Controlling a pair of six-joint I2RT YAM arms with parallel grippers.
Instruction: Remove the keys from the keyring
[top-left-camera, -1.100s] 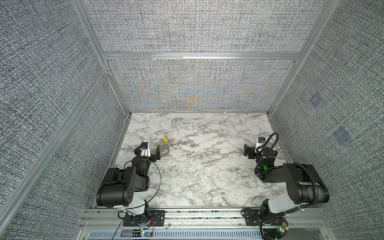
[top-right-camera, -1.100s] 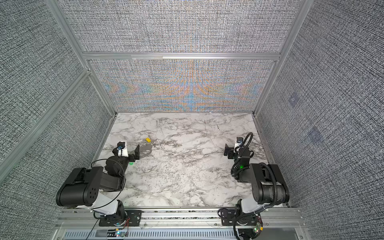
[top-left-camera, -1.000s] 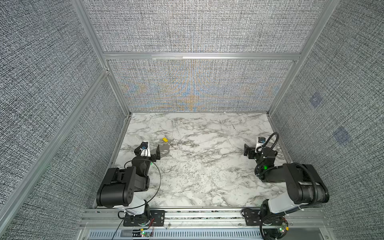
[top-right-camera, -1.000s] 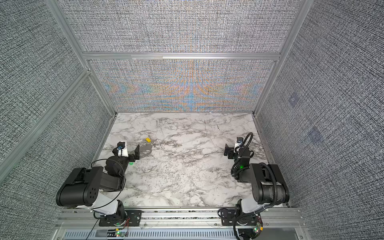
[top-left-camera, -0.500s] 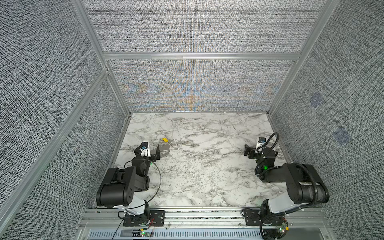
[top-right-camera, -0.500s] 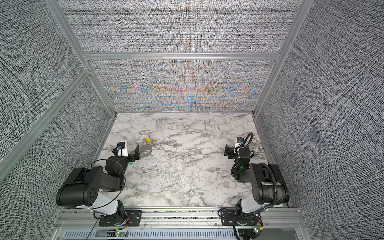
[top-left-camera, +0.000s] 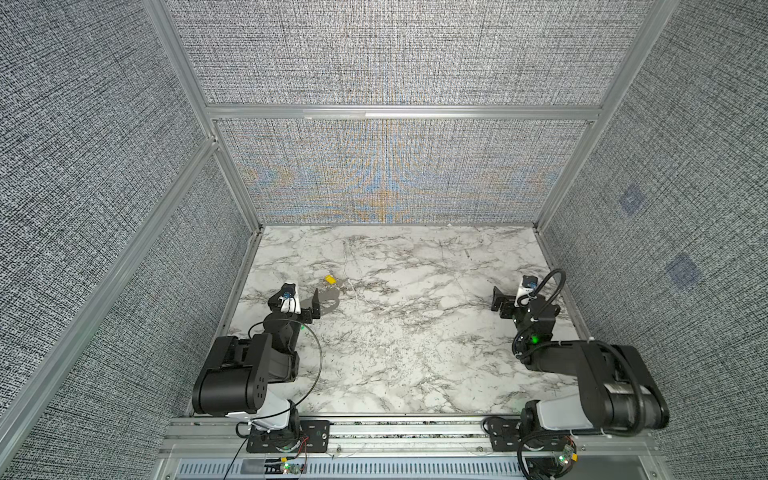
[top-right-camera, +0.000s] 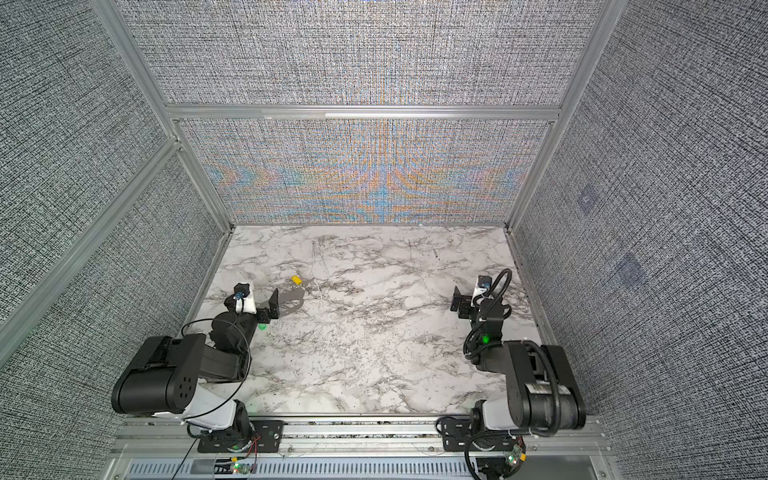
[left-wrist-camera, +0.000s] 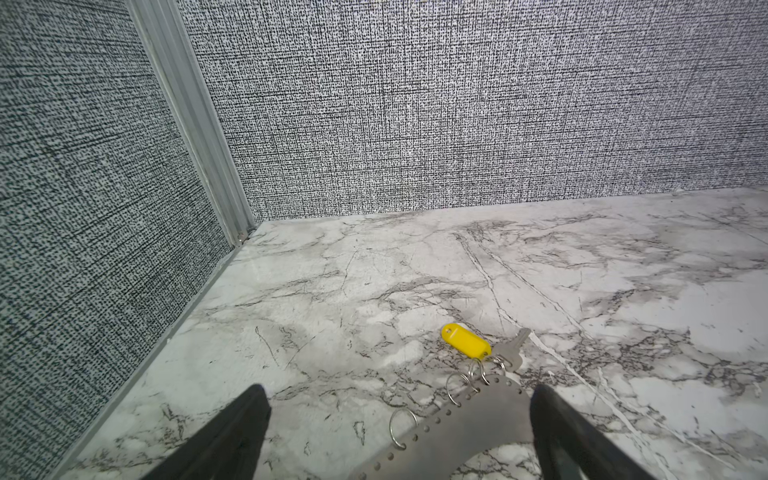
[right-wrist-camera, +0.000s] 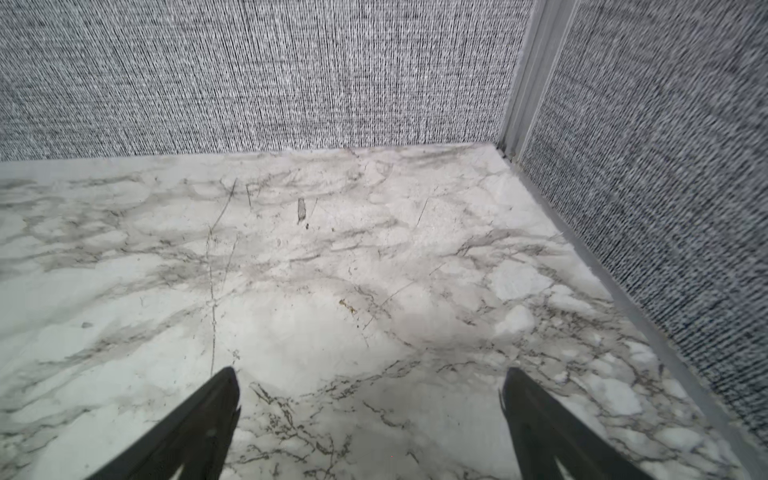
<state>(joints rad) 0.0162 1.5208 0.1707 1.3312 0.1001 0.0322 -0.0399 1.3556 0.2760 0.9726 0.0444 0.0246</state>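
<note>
Nothing we see but our right arm has moved in the last second. Our left gripper (left-wrist-camera: 399, 395) and right gripper (right-wrist-camera: 370, 382) gape wide, empty. The keyring (left-wrist-camera: 469, 419) lies on the table (left-wrist-camera: 332, 291) just ahead of the left one, key (left-wrist-camera: 513, 351) and yellow tag (left-wrist-camera: 465, 340) beyond.

A white, grey-veined marble tabletop (top-left-camera: 415, 332) carries, on its left side, a flat grey metal keyring plate (left-wrist-camera: 469, 419) with a perforated edge. Small wire rings (left-wrist-camera: 478, 376) join a yellow oblong plastic tag (left-wrist-camera: 465, 340) and a small silver key (left-wrist-camera: 513, 351) to its far end.
</note>
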